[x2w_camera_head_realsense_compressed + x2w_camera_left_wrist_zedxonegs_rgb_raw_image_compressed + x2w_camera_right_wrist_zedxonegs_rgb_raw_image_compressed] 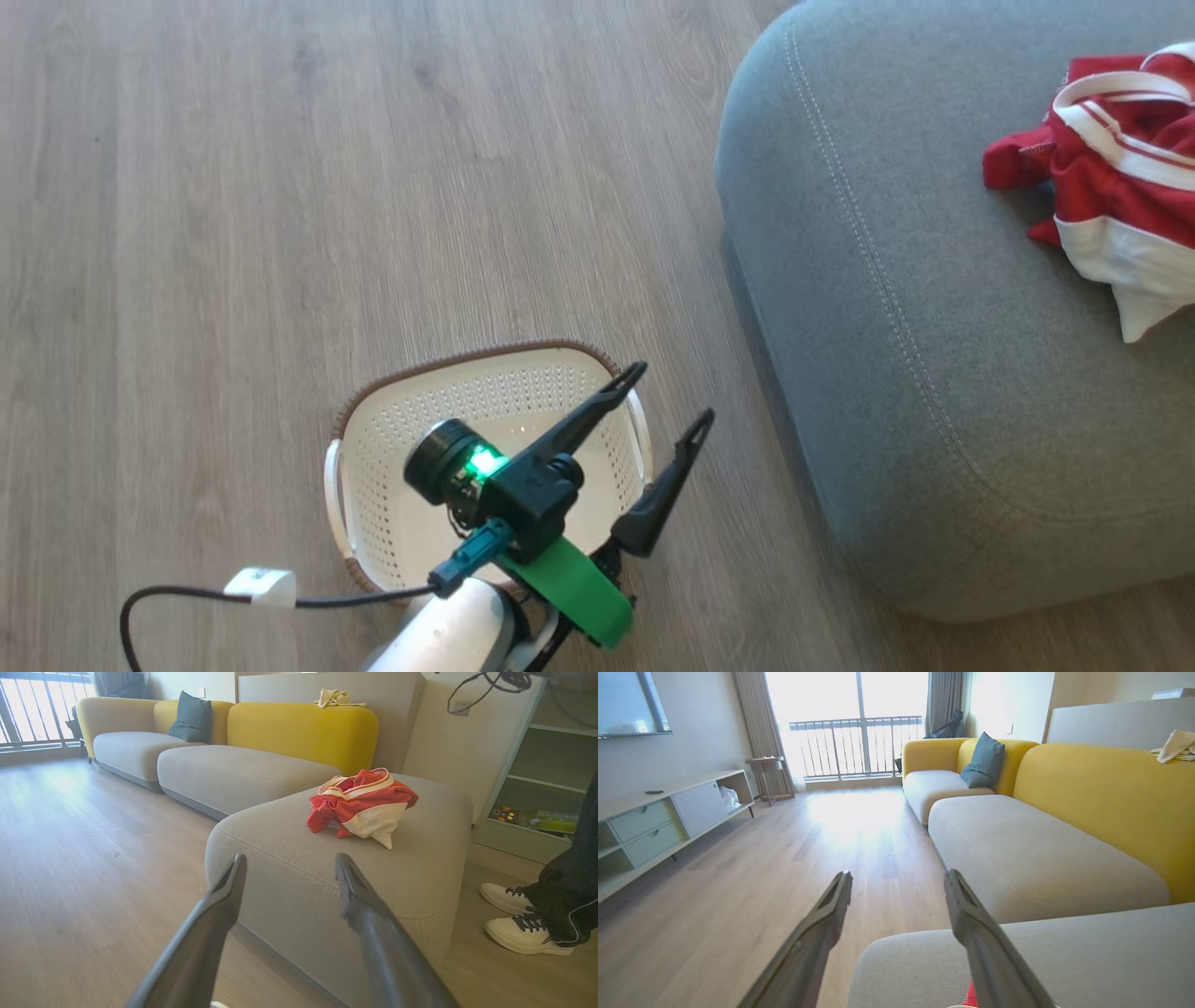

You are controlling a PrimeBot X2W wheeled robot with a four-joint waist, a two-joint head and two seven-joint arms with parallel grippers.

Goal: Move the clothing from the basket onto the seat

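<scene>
The left hand (673, 390) hangs with its two dark fingers spread wide and nothing between them. It is over the side of the basket (392, 467) nearest the seat (934, 327), fingertips pointing toward the seat. The right hand (897, 875) is also spread wide and holds nothing, above a corner of the seat. The basket stands on the wood floor (280, 187) near the seat, and its perforated cream walls and bottom show bare plastic. The clothing (1120, 159) lies in a crumpled red-and-white heap on top of the seat, well apart from the basket. A person's pale shoes (509, 933) stand on the floor beside the seat.
</scene>
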